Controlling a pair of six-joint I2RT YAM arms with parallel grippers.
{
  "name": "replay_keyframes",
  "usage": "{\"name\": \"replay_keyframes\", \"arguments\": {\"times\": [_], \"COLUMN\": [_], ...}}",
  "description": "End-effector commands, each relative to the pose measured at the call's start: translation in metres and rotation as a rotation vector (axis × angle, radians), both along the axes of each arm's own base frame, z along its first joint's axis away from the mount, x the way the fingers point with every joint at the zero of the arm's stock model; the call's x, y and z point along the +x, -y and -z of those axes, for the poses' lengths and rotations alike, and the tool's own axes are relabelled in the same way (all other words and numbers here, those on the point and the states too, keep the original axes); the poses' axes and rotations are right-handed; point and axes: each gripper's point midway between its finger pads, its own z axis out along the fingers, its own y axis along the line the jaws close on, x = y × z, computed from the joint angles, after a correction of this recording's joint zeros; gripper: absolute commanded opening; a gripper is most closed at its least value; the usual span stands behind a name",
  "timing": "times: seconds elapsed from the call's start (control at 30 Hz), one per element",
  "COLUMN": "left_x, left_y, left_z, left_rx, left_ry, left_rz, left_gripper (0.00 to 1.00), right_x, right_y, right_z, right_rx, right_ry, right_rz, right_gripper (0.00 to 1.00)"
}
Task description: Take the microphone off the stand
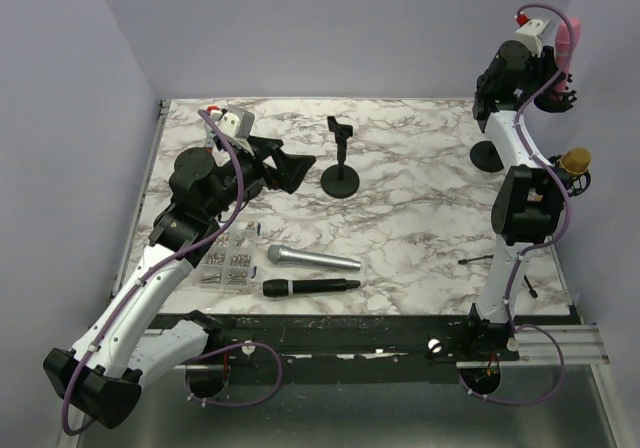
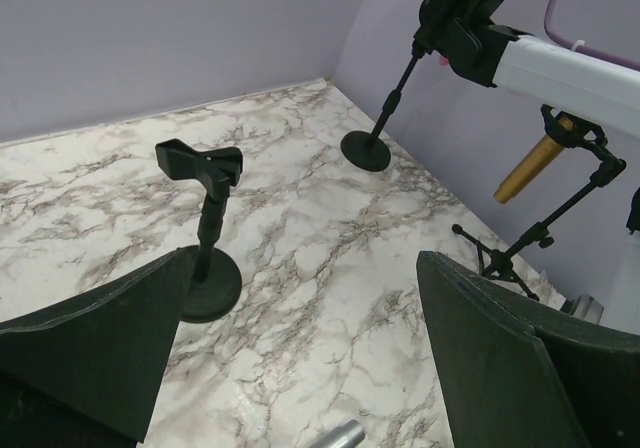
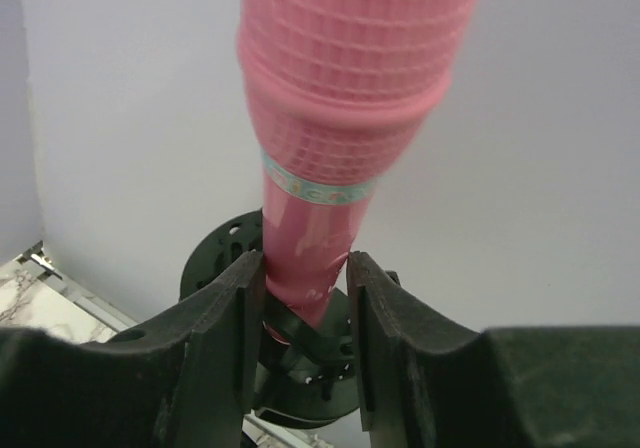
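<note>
A pink microphone [image 1: 567, 40] sits in the clip of a tall black stand [image 1: 487, 155] at the far right of the table. My right gripper [image 1: 553, 66] is raised to it. In the right wrist view the two fingers press on both sides of the pink handle [image 3: 322, 168], just above the stand's black clip [image 3: 310, 333], so the right gripper [image 3: 305, 278] is shut on it. My left gripper [image 1: 295, 171] hangs open and empty over the left middle of the table, and its jaws stand wide apart in the left wrist view [image 2: 305, 258].
An empty short stand [image 1: 340, 160] stands at the table's middle, also in the left wrist view [image 2: 205, 230]. A gold microphone [image 1: 575, 162] sits on a tripod stand at the right. A silver microphone [image 1: 312, 259] and a black one [image 1: 308, 287] lie near the front, beside small metal parts [image 1: 226, 262].
</note>
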Motion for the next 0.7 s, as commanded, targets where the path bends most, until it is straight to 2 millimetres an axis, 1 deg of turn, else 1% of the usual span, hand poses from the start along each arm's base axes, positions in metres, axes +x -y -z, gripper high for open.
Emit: {"name": "replay_keyframes", "arguments": {"times": [0.0,0.07,0.2,0.33,0.5,0.57,0.67], "left_x": [-0.008,-0.009,-0.009,-0.01,-0.012,-0.012,-0.012], "left_y": [0.002,0.002,0.002,0.002,0.003,0.003,0.003], "left_z": [-0.015,-0.015,-0.016,-0.016,-0.017,-0.017,-0.018], "left_rx": [-0.015,-0.016,-0.017,-0.021,-0.026,-0.026,-0.028], "left_ry": [0.029,0.031,0.032,0.032,0.034,0.034,0.035], "left_rz": [0.029,0.031,0.031,0.036,0.043,0.042,0.044], "left_gripper": [0.99,0.99,0.99,0.99,0.99,0.99,0.99], "right_x": [-0.006,-0.008,-0.014,-0.023,-0.035,-0.039,-0.047], "right_y": [-0.003,-0.003,-0.006,-0.01,-0.018,-0.024,-0.037], "right_z": [-0.024,-0.033,-0.058,-0.082,-0.109,-0.121,-0.14], "right_rx": [0.006,0.011,0.015,0.024,0.023,0.024,0.022], "right_ry": [0.073,0.086,0.128,0.175,0.226,0.249,0.285], "right_rz": [-0.021,-0.028,-0.054,-0.081,-0.115,-0.135,-0.163], "right_gripper": [0.38,0.33,0.23,0.19,0.17,0.15,0.1]}}
